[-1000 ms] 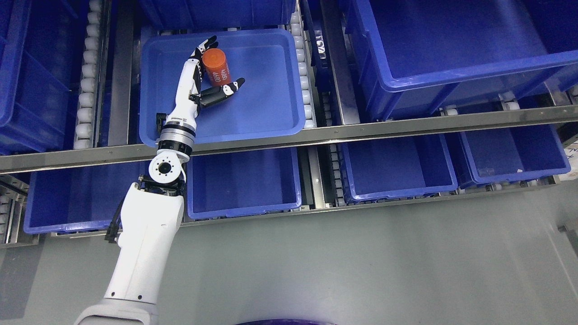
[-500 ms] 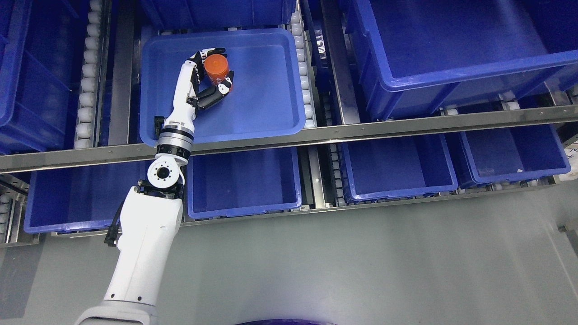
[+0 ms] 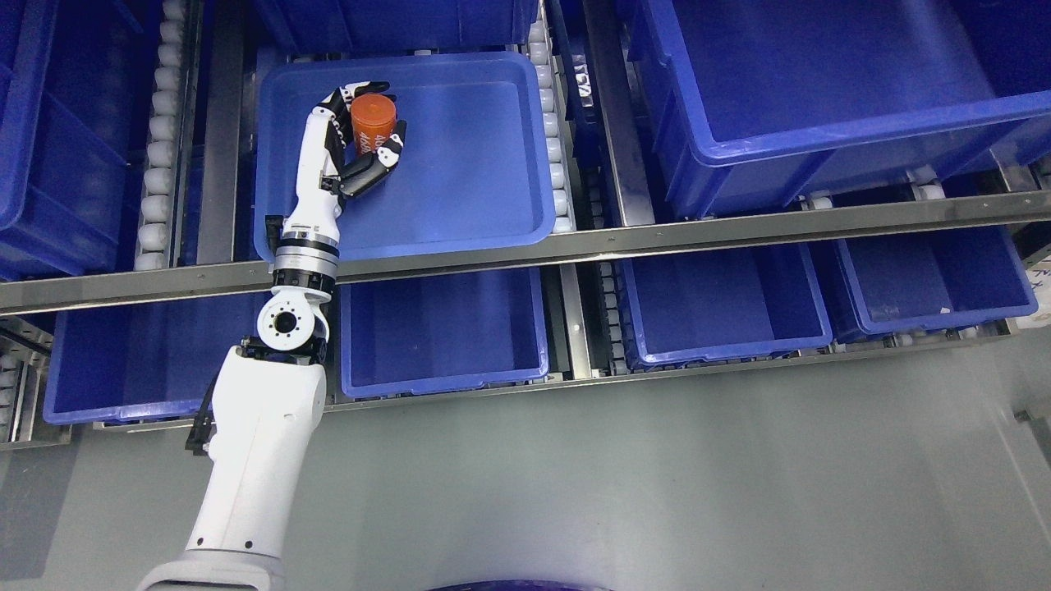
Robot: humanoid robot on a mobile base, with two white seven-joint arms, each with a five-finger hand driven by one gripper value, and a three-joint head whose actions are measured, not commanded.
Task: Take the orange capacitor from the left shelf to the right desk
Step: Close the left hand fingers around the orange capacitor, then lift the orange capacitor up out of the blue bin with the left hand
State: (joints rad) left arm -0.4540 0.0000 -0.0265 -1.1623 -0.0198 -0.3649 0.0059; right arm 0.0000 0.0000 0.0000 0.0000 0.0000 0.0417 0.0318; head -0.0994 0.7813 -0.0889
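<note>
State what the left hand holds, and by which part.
The left hand grips the orange capacitor around its cylindrical side, fingers curled about it, over the blue tray.

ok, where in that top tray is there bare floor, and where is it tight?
Tray: bare floor across the middle and right, from the capacitor to the right wall, and along the front wall. Tight only at the upper-left corner, where the left hand wraps the capacitor close to the left wall.
</note>
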